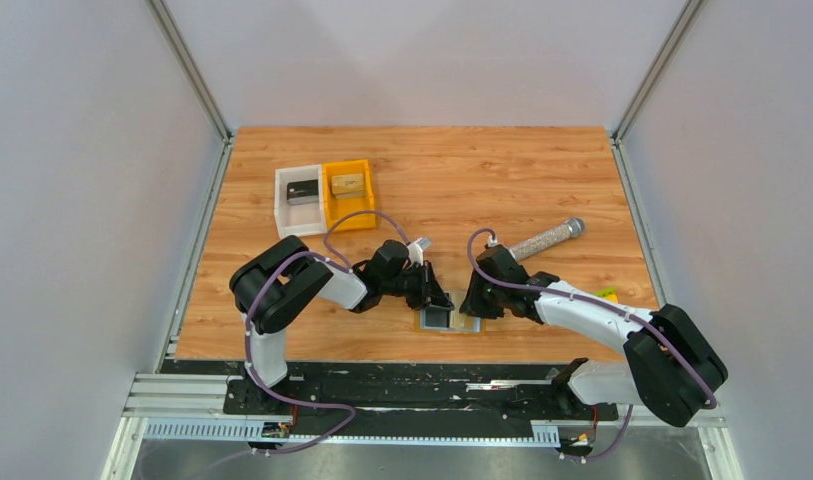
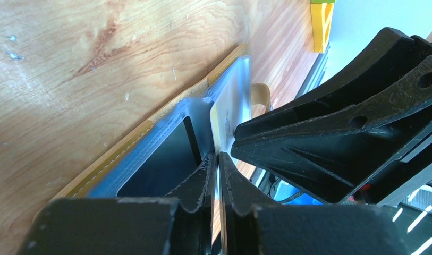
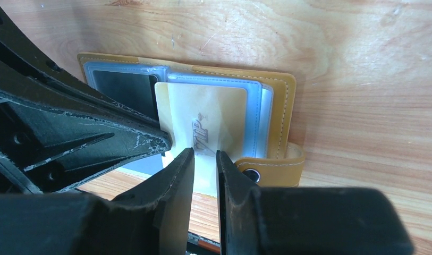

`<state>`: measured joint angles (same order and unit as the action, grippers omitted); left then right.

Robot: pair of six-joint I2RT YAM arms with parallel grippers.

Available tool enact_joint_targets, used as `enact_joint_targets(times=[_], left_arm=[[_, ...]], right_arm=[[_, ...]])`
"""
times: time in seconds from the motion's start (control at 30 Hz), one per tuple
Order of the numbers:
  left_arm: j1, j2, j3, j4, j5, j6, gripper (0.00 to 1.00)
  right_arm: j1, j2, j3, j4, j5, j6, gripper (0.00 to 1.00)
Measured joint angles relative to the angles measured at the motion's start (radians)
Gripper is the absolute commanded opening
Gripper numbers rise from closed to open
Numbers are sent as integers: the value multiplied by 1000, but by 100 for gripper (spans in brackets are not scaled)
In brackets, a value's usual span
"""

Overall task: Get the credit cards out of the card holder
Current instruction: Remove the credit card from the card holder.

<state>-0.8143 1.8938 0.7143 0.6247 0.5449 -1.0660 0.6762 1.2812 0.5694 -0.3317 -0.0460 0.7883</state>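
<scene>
The left pincer (image 2: 218,159) is clamped on the edge of a pale cream card (image 3: 213,114). In the left wrist view the card runs as a thin sliver between the two fingers. The right pincer (image 3: 205,156) has its fingers a narrow slit apart just over the same card. The card's face, with raised lettering, shows through the gap. I cannot tell whether they press on it. The two pincers' tips nearly meet.

The card sticks partly out of a clear pocket of the card holder (image 3: 284,106). The holder lies open and flat, with a dark card (image 3: 123,90) in the neighbouring pocket. Its tan strap (image 3: 272,169) with a snap lies beside the right pincer.

Seen from above, the holder sits at 6 o'clock on the desk (image 1: 542,170), close to the near edge. The left arm reaches it from 9 o'clock and the right arm from 3 o'clock.

A white bin (image 1: 279,195) and an orange bin (image 1: 370,195) stand touching at 11 o'clock from the holder, well apart from it. Each has a small object inside. A silvery tube (image 1: 547,238) lies at 2 o'clock.
</scene>
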Motion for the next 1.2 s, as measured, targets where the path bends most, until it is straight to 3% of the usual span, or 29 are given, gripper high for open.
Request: enact_joint_targets(times=[0.1,0.3,0.57,0.93,1.2], left_arm=[[0,0,0,-3,-5,-3,0],[0,-11,0,-30,-18,1,0],[14,-150,-1,-191,-72,63,0],[59,-255,-19,-323,-82,138,0],[86,-329,-20,-391,-41,224,0]], right_arm=[[-2,0,0,0,-2,0,23],[-12,0,-1,2,-10,-2,23],[-37,0,-1,2,-16,-37,25],[-58,-67,11,1,-71,-169,28],[-95,-173,54,48,-232,-320,40]])
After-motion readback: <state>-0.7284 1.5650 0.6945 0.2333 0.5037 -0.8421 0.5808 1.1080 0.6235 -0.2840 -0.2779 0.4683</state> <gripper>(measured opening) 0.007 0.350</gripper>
